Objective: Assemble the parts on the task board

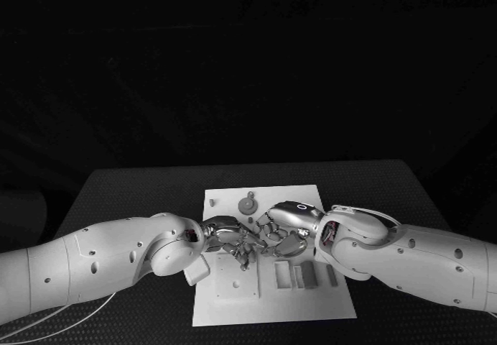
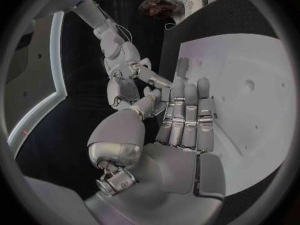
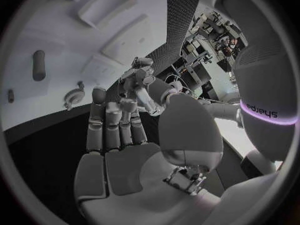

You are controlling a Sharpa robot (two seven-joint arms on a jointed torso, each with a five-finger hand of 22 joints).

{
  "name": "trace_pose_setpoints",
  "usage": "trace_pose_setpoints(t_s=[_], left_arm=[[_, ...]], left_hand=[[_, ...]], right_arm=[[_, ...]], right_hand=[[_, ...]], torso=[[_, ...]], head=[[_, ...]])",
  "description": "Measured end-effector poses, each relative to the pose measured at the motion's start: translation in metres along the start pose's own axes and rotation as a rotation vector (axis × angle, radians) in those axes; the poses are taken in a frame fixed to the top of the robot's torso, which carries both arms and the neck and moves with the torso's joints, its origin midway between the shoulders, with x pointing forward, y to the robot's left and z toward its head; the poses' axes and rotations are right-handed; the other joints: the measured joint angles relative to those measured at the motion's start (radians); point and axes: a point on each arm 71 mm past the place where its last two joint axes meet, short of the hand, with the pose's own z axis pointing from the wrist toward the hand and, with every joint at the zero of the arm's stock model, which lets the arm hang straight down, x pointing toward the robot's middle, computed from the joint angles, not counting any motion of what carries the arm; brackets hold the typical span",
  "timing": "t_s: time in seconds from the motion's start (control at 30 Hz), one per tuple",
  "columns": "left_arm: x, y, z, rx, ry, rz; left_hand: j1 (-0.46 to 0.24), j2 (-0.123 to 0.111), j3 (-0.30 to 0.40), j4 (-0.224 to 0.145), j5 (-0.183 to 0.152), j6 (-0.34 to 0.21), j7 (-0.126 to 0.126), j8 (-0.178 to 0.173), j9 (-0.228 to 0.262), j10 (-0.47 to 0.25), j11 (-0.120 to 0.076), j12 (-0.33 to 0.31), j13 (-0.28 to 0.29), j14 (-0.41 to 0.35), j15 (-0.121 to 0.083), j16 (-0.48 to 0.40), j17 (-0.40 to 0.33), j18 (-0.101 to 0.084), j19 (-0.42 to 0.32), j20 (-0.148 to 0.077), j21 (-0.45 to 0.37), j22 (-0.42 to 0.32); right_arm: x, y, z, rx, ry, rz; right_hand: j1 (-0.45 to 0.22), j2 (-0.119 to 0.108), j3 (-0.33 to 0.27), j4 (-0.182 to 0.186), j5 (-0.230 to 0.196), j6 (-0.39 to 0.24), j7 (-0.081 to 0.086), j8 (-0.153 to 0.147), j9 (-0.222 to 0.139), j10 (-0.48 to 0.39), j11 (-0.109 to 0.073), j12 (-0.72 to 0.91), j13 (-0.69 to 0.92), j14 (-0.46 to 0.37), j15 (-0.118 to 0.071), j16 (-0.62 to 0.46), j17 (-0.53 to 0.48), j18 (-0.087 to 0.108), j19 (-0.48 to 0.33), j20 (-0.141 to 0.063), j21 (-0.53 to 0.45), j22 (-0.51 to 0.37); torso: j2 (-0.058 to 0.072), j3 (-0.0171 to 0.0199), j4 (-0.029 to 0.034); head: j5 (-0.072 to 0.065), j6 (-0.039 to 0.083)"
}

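Over the middle of the black table (image 1: 124, 187): 1 white rectangular task board (image 1: 271, 298), bearing 1 grey gear-shaped part (image 1: 248, 205) near its far edge and 2 hollow white trays and 2 grey rounded bars (image 1: 302, 274) side by side nearer the robot. Above the board's centre, 2 silver hands close together, left hand (image 1: 230, 241) and right hand (image 1: 286, 228). Fingers straight and side by side in both wrist views, palms bare; whether either touches the board, cannot tell.

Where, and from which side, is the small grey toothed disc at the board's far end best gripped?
Probably from above, with fingertips pinching opposite sides of the toothed rim. The small grey toothed disc lies flat on the white task board, so its underside is out of reach, while its rim stands free except at the far side, where a small grey part adjoins it.
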Motion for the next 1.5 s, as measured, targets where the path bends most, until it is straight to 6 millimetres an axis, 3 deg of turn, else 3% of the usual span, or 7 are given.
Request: trace_pose_setpoints(t_s=[0.47, 0.63, 0.97, 1.5], left_arm=[[0.0002, -0.0005, -0.0013, 0.006, -0.023, -0.047], [-0.0004, -0.0009, -0.0017, 0.012, -0.040, -0.073], [-0.0016, -0.0013, -0.0025, 0.019, -0.065, -0.115], [-0.0014, -0.0025, -0.0019, 0.021, -0.115, -0.178]], left_hand=[[0.020, -0.006, -0.011, -0.003, -0.002, 0.000, 0.000, -0.012, -0.004, -0.007, 0.000, -0.004, 0.002, 0.000, 0.000, 0.000, 0.001, -0.001, 0.000, 0.000, -0.005, 0.003], [0.025, -0.009, -0.021, -0.001, -0.002, -0.014, 0.011, -0.026, -0.015, -0.013, 0.005, -0.011, 0.002, 0.000, 0.000, 0.000, 0.001, 0.000, 0.000, 0.000, -0.010, 0.002], [-0.006, -0.040, -0.043, 0.010, -0.002, -0.030, 0.019, -0.045, -0.031, -0.023, 0.012, -0.016, 0.001, 0.000, 0.000, 0.000, 0.001, 0.002, 0.000, 0.000, -0.018, 0.002], [-0.002, -0.036, -0.043, 0.010, -0.002, -0.030, 0.015, -0.047, -0.036, -0.027, 0.016, -0.019, 0.001, -0.004, 0.003, 0.000, 0.002, 0.008, -0.002, 0.002, -0.022, 0.001]], right_arm=[[-0.0016, -0.0005, -0.0009, 0.025, -0.037, 0.001], [-0.0032, -0.0022, -0.0013, 0.046, -0.059, 0.000], [-0.0050, -0.0046, -0.0019, 0.089, -0.097, 0.003], [-0.0068, -0.0058, -0.0003, 0.153, -0.141, 0.006]], right_hand=[[-0.021, -0.006, -0.001, 0.010, 0.000, 0.010, -0.010, 0.003, 0.000, 0.004, -0.004, 0.000, -0.007, 0.005, -0.005, 0.000, -0.003, 0.000, 0.007, 0.000, 0.004, 0.001], [-0.030, -0.005, -0.001, 0.015, 0.000, 0.013, -0.013, 0.003, 0.000, 0.007, -0.007, 0.000, -0.009, 0.009, -0.009, 0.000, -0.004, 0.000, 0.011, -0.004, 0.004, 0.001], [-0.034, -0.009, 0.002, 0.018, 0.004, 0.015, -0.015, 0.003, 0.000, 0.007, -0.007, 0.000, -0.010, 0.012, -0.009, 0.000, -0.004, 0.000, 0.011, -0.004, 0.004, 0.001], [-0.041, -0.016, 0.005, 0.027, 0.004, 0.019, -0.019, -0.001, 0.000, 0.011, -0.010, 0.000, -0.013, 0.019, -0.013, 0.000, -0.006, 0.000, 0.022, -0.007, 0.004, 0.000]], torso=[[0.000, 0.0003, -0.0005], [0.000, 0.0003, -0.0004], [0.000, 0.0000, 0.0001], [0.000, -0.0008, 0.0005]], head=[[-0.001, 0.004], [-0.001, 0.005], [-0.003, 0.008], [-0.004, 0.019]])
